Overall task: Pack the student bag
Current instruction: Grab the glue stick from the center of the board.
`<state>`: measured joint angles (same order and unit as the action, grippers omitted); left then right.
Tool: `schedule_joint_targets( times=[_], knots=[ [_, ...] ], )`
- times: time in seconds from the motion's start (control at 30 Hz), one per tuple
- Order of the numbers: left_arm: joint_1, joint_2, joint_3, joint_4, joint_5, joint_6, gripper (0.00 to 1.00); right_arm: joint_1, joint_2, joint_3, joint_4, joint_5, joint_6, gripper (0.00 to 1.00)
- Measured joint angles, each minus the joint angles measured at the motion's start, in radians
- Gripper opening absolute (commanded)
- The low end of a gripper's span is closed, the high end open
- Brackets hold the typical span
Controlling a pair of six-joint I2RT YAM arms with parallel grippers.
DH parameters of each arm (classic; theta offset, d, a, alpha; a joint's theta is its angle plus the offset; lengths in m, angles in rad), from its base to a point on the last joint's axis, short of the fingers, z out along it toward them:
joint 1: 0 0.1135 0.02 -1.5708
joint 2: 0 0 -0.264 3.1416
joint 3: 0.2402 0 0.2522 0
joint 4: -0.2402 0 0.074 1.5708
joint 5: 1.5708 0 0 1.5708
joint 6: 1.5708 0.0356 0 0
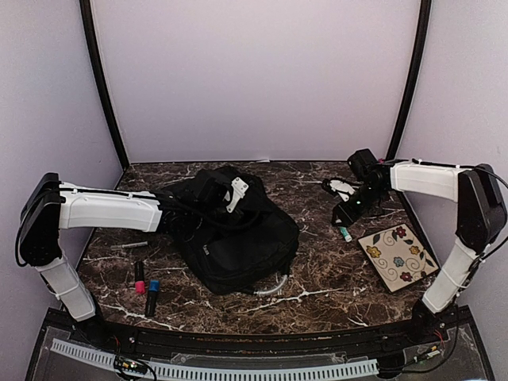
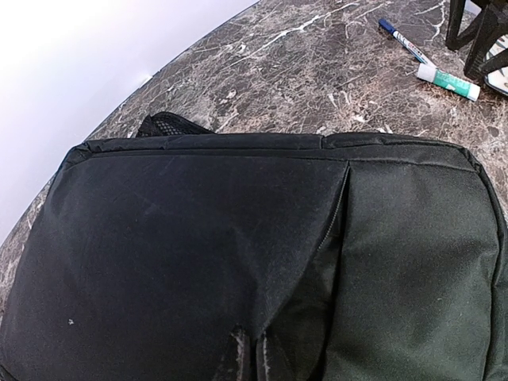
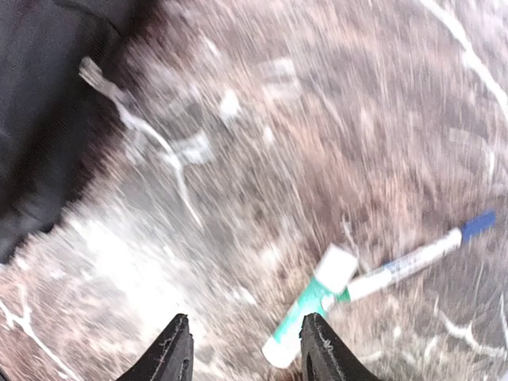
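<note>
The black student bag (image 1: 230,238) lies flat in the middle of the marble table and fills the left wrist view (image 2: 198,254). My left gripper (image 1: 238,205) is over its top. Its fingers (image 2: 236,357) are shut together, pinching a fold of the bag's fabric. My right gripper (image 1: 349,213) is open and empty just above the table at the right. A green and white glue stick (image 3: 309,305) lies beside its right finger (image 3: 321,353), touching a white pen with a blue cap (image 3: 421,258). The right wrist view is blurred.
A floral notebook (image 1: 397,255) lies at the right front. A red marker (image 1: 139,278) and a blue marker (image 1: 152,295) lie at the left front, with a thin pen (image 1: 127,246) behind them. Purple walls close in the table.
</note>
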<state>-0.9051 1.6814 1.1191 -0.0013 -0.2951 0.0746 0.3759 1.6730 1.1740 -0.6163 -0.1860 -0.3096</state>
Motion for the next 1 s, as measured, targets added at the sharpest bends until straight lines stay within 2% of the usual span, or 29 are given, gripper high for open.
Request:
schedule_joint_targets(
  times=[0.17,0.53,0.7,0.87,1.0],
  knots=[
    [0.0,-0.001,0.0,0.0,0.002,0.001,0.0,-0.003,0.017,0.002,-0.053,0.061,0.013,0.54],
    [0.0,-0.006,0.0,0.0,0.027,0.001,0.0,-0.021,0.149,0.027,-0.113,0.139,0.044,0.5],
    [0.0,-0.012,0.0,0.0,0.035,0.003,0.0,-0.039,0.159,0.038,-0.121,0.147,0.058,0.45],
    [0.0,-0.013,0.0,0.0,0.043,0.004,0.0,-0.056,0.174,0.043,-0.119,0.133,0.067,0.32],
    [0.0,-0.013,0.0,0.0,0.051,0.008,0.0,-0.061,0.177,0.043,-0.119,0.117,0.076,0.28]
  ],
)
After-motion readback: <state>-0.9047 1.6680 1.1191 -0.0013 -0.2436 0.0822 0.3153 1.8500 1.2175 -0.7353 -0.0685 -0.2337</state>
